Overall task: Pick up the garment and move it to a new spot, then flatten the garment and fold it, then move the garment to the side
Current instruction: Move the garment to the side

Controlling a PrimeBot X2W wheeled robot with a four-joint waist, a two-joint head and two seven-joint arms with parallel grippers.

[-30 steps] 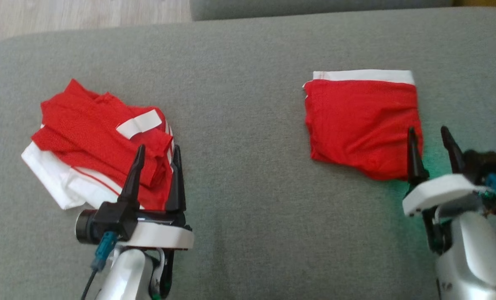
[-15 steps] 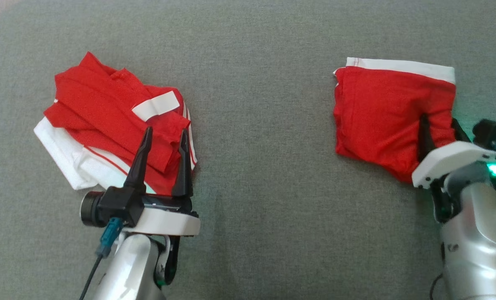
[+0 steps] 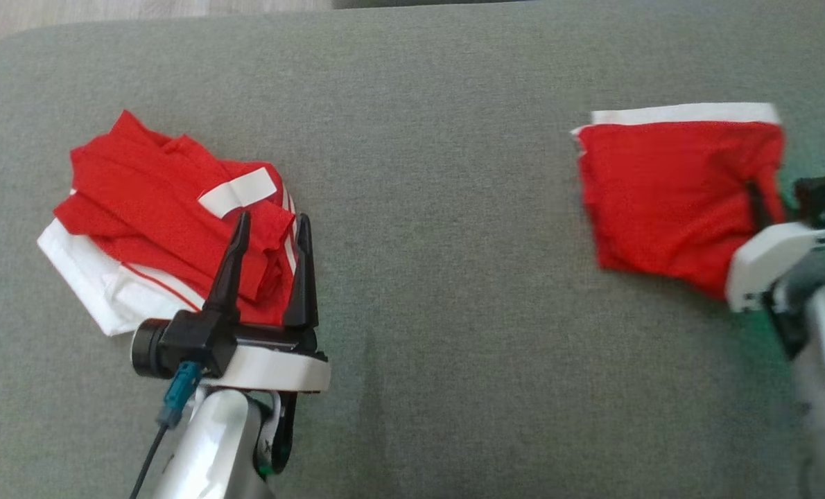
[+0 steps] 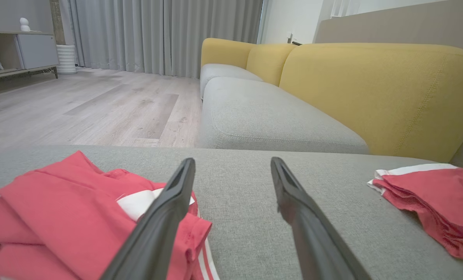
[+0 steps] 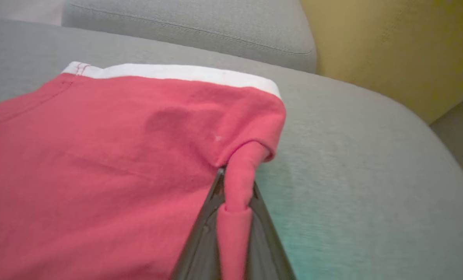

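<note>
The folded red garment (image 3: pixel 669 190) with a white band along its far edge lies on the grey cushion at the right. My right gripper (image 3: pixel 759 201) is shut on its right edge; in the right wrist view a pinched fold of the garment (image 5: pixel 99 155) stands between the right gripper's (image 5: pixel 234 186) two fingers. My left gripper (image 3: pixel 268 229) hovers open over the near right edge of a heap of red and white clothes (image 3: pixel 156 201). In the left wrist view the left gripper (image 4: pixel 231 165) has nothing between its fingers, and the garment (image 4: pixel 430 198) sits at the right.
The grey cushion (image 3: pixel 426 242) stretches wide between the two piles. Its far edge borders a wooden floor (image 4: pixel 79 112). A second grey seat (image 4: pixel 262 116) and yellow backrests (image 4: pixel 379 89) stand beyond.
The right gripper has moved forward onto the garment's right edge and shut on it, bunching the cloth. The head camera has shifted. The left gripper stays open over the heap.
</note>
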